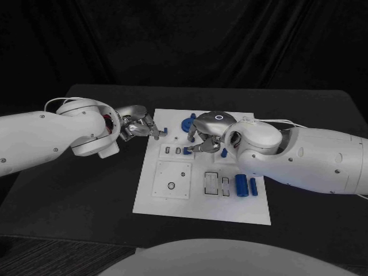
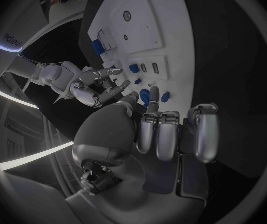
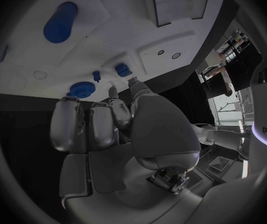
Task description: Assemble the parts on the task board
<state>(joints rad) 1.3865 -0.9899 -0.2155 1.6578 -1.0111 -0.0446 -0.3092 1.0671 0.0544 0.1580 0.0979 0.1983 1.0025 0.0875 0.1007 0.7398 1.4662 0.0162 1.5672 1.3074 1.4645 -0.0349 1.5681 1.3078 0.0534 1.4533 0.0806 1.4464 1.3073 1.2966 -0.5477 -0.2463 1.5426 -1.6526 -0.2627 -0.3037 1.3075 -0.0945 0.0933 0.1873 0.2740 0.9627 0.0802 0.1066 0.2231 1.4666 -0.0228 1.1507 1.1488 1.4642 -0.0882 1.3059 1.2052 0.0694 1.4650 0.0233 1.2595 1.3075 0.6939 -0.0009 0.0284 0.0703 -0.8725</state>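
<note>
I have my right hand (image 1: 207, 133) over the far middle of the task board (image 1: 202, 207), fingers curled down toward the small sockets there. From the right wrist view its fingertips (image 3: 113, 91) sit just beside a small blue part (image 3: 123, 69) standing in the board, but I cannot tell whether they actually pinch it or only touch it. My left hand (image 1: 138, 127) hovers at the board's far left edge, fingers bent and closed; in the left wrist view they hold nothing that I can see.

The relation the next move turns on: the small blue part lies directly ahead of the right fingertips, toward the board's surface, standing upright with its long axis square to the plate. The right hand is plainly the nearer one; the left hand stands just beside the edge, apart from it. A round blue disc (image 1: 188, 123) sits close by on the far side, and a larger blue cylinder (image 1: 241, 184) lies flat near the board's near right corner, long axis running near to far, with a thinner blue part (image 1: 253, 186) alongside.

As for writing, I can make out only fragments of lettering on the arm casing in the wrist views, too partial to read; the board shows no legible labels.
</note>
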